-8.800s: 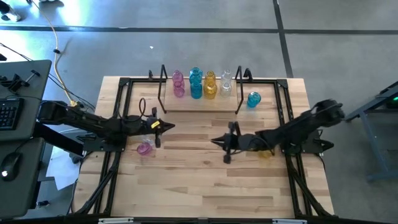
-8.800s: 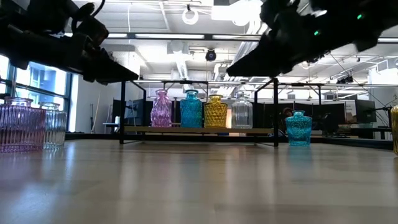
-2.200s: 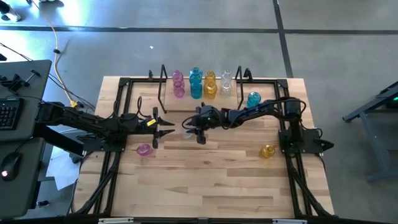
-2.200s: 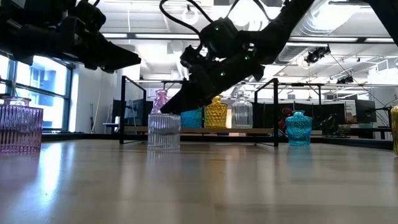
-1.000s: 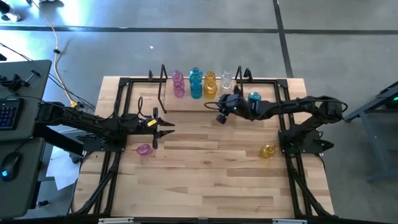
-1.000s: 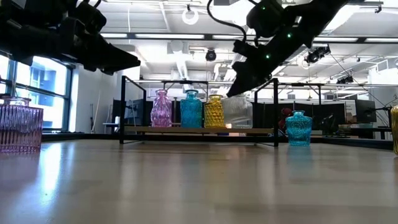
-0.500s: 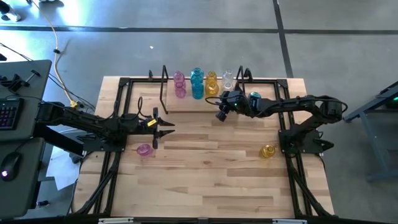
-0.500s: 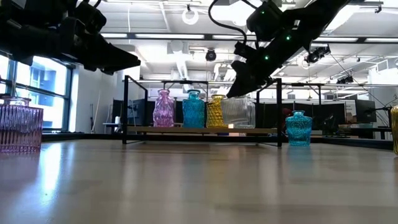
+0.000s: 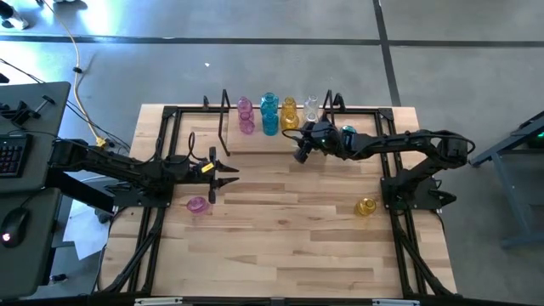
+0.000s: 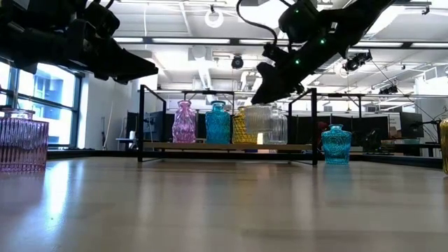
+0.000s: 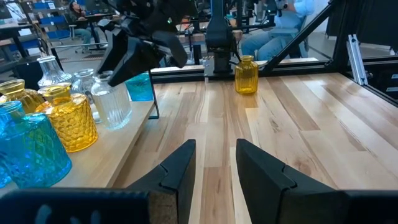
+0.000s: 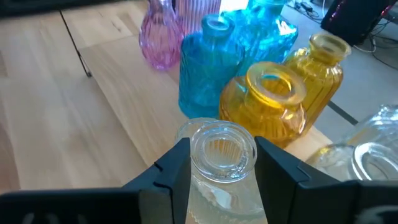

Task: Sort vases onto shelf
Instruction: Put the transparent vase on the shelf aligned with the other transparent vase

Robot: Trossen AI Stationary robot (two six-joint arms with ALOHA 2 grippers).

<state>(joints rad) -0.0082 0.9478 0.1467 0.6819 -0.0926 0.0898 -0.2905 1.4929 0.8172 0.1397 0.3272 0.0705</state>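
Note:
My right gripper (image 12: 222, 155) is at the shelf's (image 10: 224, 146) front edge, shut on a clear ribbed vase (image 10: 257, 126). Pink (image 9: 246, 115), teal (image 9: 269, 113), yellow (image 9: 289, 113) and clear (image 9: 311, 109) vases stand in pairs on the shelf board. A teal vase (image 9: 348, 136) stands on the table just right of the shelf. One pink vase (image 9: 197, 204) stands near the left arm and one yellow vase (image 9: 365, 206) by the right arm's base. My left gripper (image 9: 223, 174) hovers open over the table's left part. My right gripper pinches the clear vase by its neck, just under the rim (image 12: 222, 140), one finger (image 12: 171, 168) on each side. The fingers slant down from the table's right. The vase hangs nearly upright below them, base a little above the shelf board.
A black rail frame (image 9: 170, 110) edges the table. The shelf's upright posts (image 10: 313, 126) stand close beside the held vase. Bare wood (image 9: 289, 229) lies across the table's middle and near side. People sit in the room beyond the table.
My right gripper carried the clear vase a little toward the table's left along the shelf's front. The vase went from tilted to nearly upright. The shelf, with its vases, slid slightly toward the table's right.

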